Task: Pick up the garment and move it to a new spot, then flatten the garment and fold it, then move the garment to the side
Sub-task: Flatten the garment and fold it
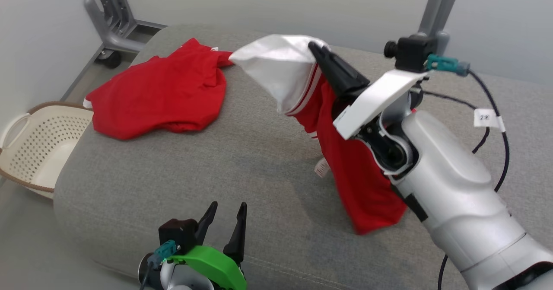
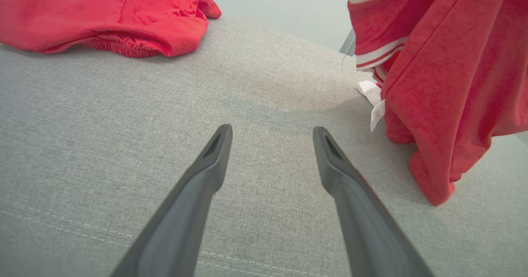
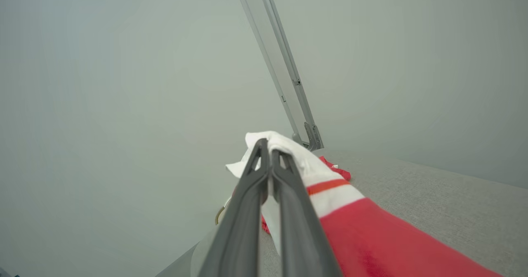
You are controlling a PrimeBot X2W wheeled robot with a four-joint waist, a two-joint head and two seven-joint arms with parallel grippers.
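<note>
Above the grey upholstered table (image 1: 259, 173), the right gripper (image 1: 313, 48) pinches the red-and-white cloth garment (image 1: 358, 173) high, presumably so it hangs free for moving; the left gripper (image 1: 229, 206) hovers open, empty.

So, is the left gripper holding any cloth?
No, the left gripper stands open over the grey cushion, with no cloth between its jaws.

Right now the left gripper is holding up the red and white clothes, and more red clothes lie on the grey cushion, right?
No: the right gripper holds up the red and white clothes, as the head view shows. The left gripper is open and empty. The other red clothes lie on the grey cushion.
</note>
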